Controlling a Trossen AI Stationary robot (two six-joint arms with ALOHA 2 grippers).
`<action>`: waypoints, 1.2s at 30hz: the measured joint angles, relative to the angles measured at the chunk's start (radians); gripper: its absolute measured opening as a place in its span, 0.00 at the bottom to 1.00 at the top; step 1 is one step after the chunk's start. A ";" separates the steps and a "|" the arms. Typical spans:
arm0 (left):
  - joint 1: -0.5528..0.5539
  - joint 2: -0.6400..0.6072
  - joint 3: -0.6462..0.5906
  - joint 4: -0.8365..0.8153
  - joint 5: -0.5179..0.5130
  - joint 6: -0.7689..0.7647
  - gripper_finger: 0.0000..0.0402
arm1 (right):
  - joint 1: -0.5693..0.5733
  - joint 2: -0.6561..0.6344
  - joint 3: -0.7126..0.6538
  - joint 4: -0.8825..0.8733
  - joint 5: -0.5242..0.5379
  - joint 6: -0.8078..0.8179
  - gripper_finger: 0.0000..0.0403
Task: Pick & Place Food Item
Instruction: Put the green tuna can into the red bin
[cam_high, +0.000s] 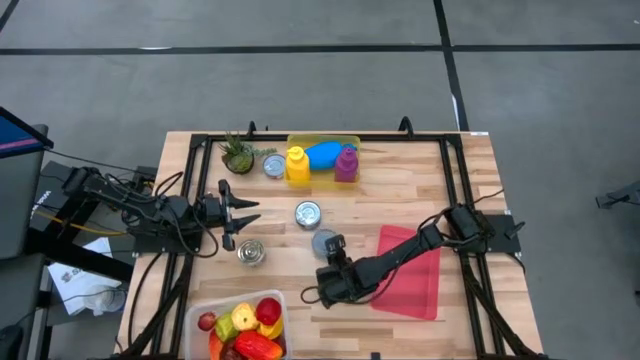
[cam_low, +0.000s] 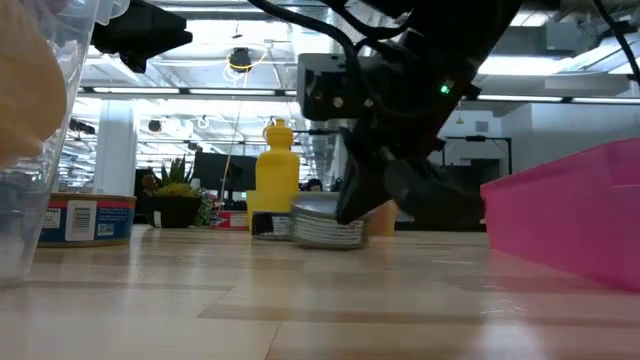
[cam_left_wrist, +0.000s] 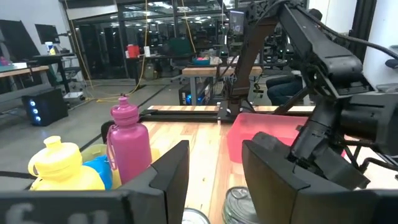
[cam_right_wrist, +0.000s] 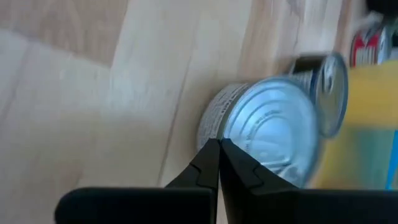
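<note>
Its jaws clenched empty, the right gripper is seen just beside the tin can, near the pink tray; nothing is held. The left gripper's jaws are parted, waiting.

We are looking at what seems a robotics lab or workshop: a pale wooden butcher-block table is sitting on a grey concrete floor, while long ceiling strip lights, glass partition walls and further wooden workbenches are filling the hazy background.
</note>
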 joint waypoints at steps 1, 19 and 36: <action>0.000 0.000 0.000 0.000 0.000 0.000 0.34 | 0.003 0.001 0.015 -0.043 0.000 0.026 0.00; 0.000 0.000 0.000 -0.003 0.034 -0.005 0.34 | 0.122 -0.003 0.466 -0.813 -0.012 0.451 0.00; 0.000 0.000 0.000 -0.009 0.044 -0.007 0.34 | 0.267 -0.013 0.479 -0.914 -0.368 0.883 0.00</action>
